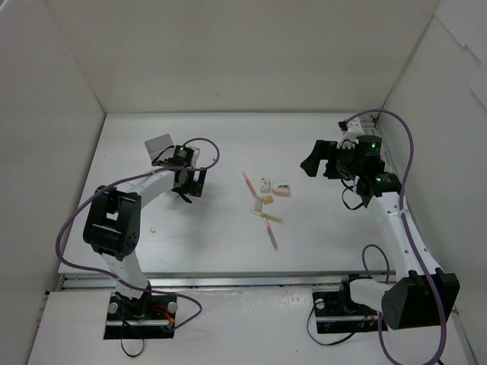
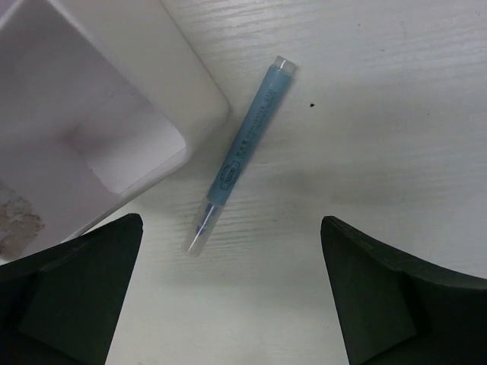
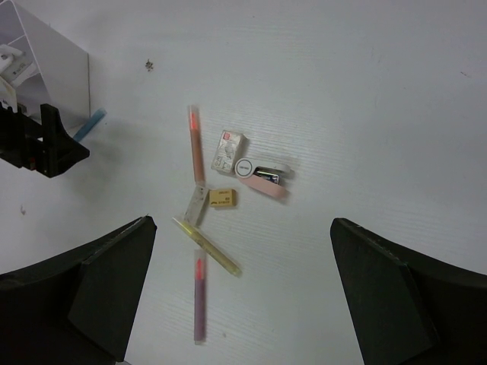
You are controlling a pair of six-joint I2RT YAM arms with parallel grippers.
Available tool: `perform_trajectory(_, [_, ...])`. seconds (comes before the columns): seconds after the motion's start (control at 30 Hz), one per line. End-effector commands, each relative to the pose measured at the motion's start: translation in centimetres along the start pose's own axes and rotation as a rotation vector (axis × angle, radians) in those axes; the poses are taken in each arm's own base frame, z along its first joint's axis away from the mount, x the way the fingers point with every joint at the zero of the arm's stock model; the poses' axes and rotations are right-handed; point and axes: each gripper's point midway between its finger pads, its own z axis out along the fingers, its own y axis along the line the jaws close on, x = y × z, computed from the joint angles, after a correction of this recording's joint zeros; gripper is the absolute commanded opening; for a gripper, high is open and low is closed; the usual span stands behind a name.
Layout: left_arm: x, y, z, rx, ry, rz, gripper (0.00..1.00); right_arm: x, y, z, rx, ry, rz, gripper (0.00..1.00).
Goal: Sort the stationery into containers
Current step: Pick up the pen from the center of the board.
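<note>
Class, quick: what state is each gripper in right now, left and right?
Left gripper: open, holding nothing, over the blue pen.
Right gripper: open, holding nothing.

Bright, even overhead light; soft shadows, wrist views slightly blurred

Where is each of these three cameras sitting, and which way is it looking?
Top external: fixed above and behind the arms, looking down on the table; the left arm, right arm and their bases show.
Left wrist: on the left arm, looking down at a blue pen beside the white organizer; its open fingers frame the bottom.
Right wrist: on the right arm, looking down at the loose stationery; its open fingers show.
Shared: both wrist views catch the blue pen and the organizer.
</note>
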Motion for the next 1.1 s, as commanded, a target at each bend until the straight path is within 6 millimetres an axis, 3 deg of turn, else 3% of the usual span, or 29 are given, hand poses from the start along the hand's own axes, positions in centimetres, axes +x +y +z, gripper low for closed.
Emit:
perform_trajectory(0.0, [-2.7,-0.8,-0.5,0.059,-0.053,-0.012,0.99,-2.5,1.2,-0.5,-0.039,-0.065,-0.044,0.98])
perform_trajectory(0.13, [-2.5,-2.4,0.1,0.138,-0.035,-0.039,0.99,-2.7,1.3,-0.4,-0.044,-0.065,-0.05,0.98])
perform_trajectory(0.47, [-2.5,-2.8,1.0,0.16,0.018,-0.061,0.99,-3.1,1.7,-1.3,-0.045,-0.094,-0.08,0.98])
perform_trajectory(0.53, [-1.7,-2.7,0.8,0.158,0.032,-0.069,0.99,-3.3,1.7,-1.6,-0.044,-0.104,-0.086,0.98])
perform_trajectory(0.7, [0.2,-4.7,0.2,0.134,0.076,-0.034,1.0,-3.2,1.9,-1.7,-0.056,-0.1,-0.083,0.98])
perform_trajectory(0.8, [0.2,-5.4,0.9,0.139,0.096,-0.032,0.79,-3.3,1.9,-1.6,-0.058,-0.097,-0.075,0.98])
perform_trajectory(0.83, [0.5,-5.6,1.4,0.138,0.113,-0.034,0.59,-3.1,2.0,-1.5,-0.058,-0.094,-0.072,0.98])
perform_trajectory(0.87, [0.6,-5.6,1.6,0.137,0.12,-0.035,0.52,-3.2,1.8,-1.6,-0.052,-0.1,-0.073,0.98])
perform_trajectory(1.07, [0.9,-6.0,2.2,0.145,0.147,-0.043,0.19,-3.3,1.9,-2.1,-0.042,-0.115,-0.078,0.98])
